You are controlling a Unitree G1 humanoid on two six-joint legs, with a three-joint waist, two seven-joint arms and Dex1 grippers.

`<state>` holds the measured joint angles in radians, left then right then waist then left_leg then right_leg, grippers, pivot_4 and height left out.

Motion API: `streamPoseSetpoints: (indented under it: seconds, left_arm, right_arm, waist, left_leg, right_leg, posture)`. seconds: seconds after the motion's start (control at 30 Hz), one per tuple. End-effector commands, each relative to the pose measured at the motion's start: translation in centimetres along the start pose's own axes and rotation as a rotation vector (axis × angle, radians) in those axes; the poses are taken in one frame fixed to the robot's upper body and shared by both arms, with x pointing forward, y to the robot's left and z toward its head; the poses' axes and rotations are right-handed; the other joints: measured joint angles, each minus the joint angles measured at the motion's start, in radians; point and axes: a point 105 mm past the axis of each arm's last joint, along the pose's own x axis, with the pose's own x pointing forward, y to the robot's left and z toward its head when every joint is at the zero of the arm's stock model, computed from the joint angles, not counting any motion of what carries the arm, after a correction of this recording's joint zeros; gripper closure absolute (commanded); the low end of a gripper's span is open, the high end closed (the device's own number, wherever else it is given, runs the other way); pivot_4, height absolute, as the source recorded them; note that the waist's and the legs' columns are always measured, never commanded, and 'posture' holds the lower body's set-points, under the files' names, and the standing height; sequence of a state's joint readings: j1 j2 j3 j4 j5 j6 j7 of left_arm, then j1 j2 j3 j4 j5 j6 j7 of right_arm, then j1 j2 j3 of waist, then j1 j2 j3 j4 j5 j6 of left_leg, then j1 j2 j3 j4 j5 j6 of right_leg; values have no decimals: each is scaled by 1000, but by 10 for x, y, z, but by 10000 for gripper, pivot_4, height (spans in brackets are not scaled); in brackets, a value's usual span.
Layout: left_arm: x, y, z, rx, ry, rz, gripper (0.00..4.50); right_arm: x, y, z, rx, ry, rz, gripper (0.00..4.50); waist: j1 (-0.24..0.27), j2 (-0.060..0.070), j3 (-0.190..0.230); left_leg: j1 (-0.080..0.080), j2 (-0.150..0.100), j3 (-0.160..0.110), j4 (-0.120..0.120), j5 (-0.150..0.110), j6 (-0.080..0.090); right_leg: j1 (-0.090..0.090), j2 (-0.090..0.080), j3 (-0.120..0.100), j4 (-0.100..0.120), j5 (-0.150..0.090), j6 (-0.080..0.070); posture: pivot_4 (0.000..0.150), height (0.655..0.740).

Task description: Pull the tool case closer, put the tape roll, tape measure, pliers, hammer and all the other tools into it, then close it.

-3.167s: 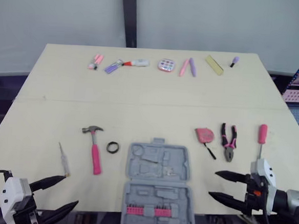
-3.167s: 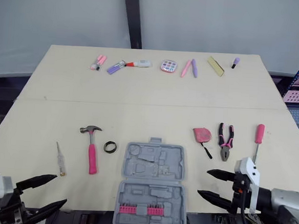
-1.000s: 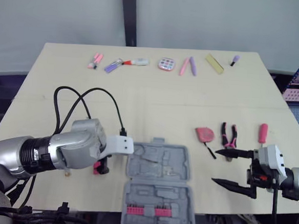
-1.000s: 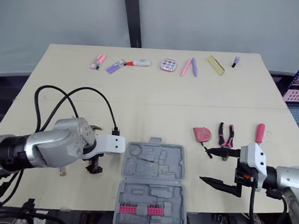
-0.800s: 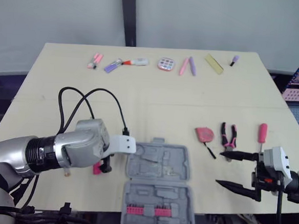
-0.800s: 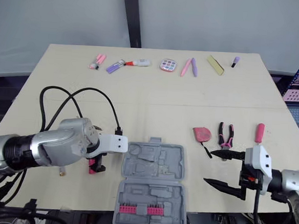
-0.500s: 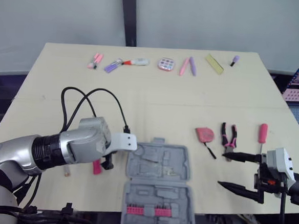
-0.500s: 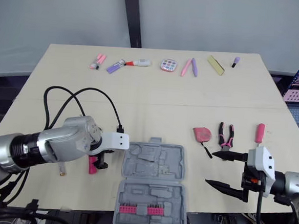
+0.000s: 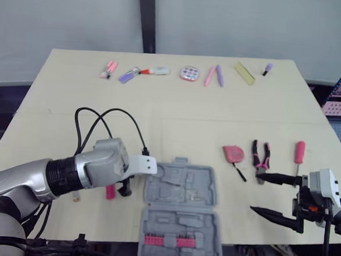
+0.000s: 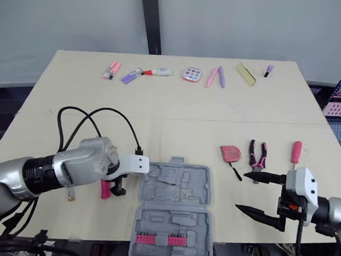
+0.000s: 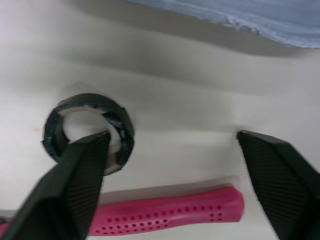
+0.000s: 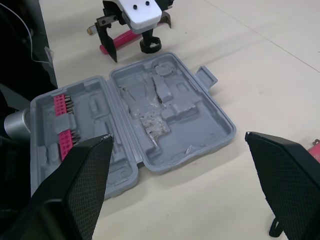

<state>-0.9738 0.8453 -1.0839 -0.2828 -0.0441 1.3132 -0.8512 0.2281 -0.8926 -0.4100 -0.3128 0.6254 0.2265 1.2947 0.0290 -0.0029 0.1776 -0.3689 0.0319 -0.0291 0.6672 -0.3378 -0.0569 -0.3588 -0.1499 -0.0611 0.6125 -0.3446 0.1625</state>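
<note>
The open tool case [image 9: 179, 213] is lying at the tabletop's [image 9: 177, 114] near edge. Beside it the left gripper [image 11: 172, 136] is hovering spread wide, partly over the tape roll [image 11: 89, 101] by the hammer [image 11: 165, 212]; it should centre on the roll before closing. The right gripper [image 9: 254, 193] is hovering too, also spread.

The grey plastic tool case [image 10: 178, 190] lies open, with the black tape roll [image 11: 89, 101] and pink-handled hammer [image 11: 170, 214] on its left and the pink tape measure [image 10: 229, 153] and pink-handled pliers [image 10: 256, 157] on its right.
</note>
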Motion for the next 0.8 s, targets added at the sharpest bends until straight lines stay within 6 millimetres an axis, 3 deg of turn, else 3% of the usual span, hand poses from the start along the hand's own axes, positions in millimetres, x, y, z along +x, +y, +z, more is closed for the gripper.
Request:
streamPoseSetpoints:
  seconds: [0.03, 0.1, 0.17, 0.2, 0.27, 0.8]
  left_arm:
    - [4, 0, -6, -14, 8, -9, 21752]
    - [6, 1, -9, -15, 13, -8, 30910]
    - [6, 2, -9, -17, 15, -5, 34273]
    - [6, 2, -10, -18, 15, -3, 40407]
    - [7, 3, -11, -23, 15, 1, 44411]
    - [1, 14, -27, -57, 12, 32, 44411]
  right_arm:
    - [-4, -1, 6, -30, -26, -30, 0]
    - [-3, 0, 5, -28, -30, -32, 0]
    - [-2, 0, 4, -26, -33, -33, 0]
    - [-1, 0, 4, -26, -34, -33, 0]
    - [-1, 0, 4, -25, -37, -34, 0]
    - [4, -1, 0, -22, -61, -56, 0]
  waist:
    - [-1, 0, 0]
    - [-1, 0, 0]
    - [-1, 0, 0]
    - [-1, 0, 0]
    - [-1, 1, -1]
    - [-4, 1, -1]
  left_leg:
    - [0, 0, 0, 0, 0, 0]
    - [0, 0, 0, 0, 0, 0]
    - [0, 0, 0, 0, 0, 0]
    - [0, 0, 0, 0, 0, 0]
    - [1, 0, 0, 0, 0, 0]
    - [1, 0, 0, -1, 0, 0]
  right_leg:
    - [0, 0, 0, 0, 0, 0]
    - [0, 0, 0, 0, 0, 0]
    - [0, 0, 0, 0, 0, 0]
    - [0, 0, 0, 0, 0, 0]
    - [0, 0, 0, 0, 0, 0]
    - [0, 0, 0, 0, 0, 0]
  posture:
    - [1500, 7400]
    - [1500, 7400]
    - [1500, 7400]
    - [1500, 7400]
    - [1500, 7400]
    - [1500, 7400]
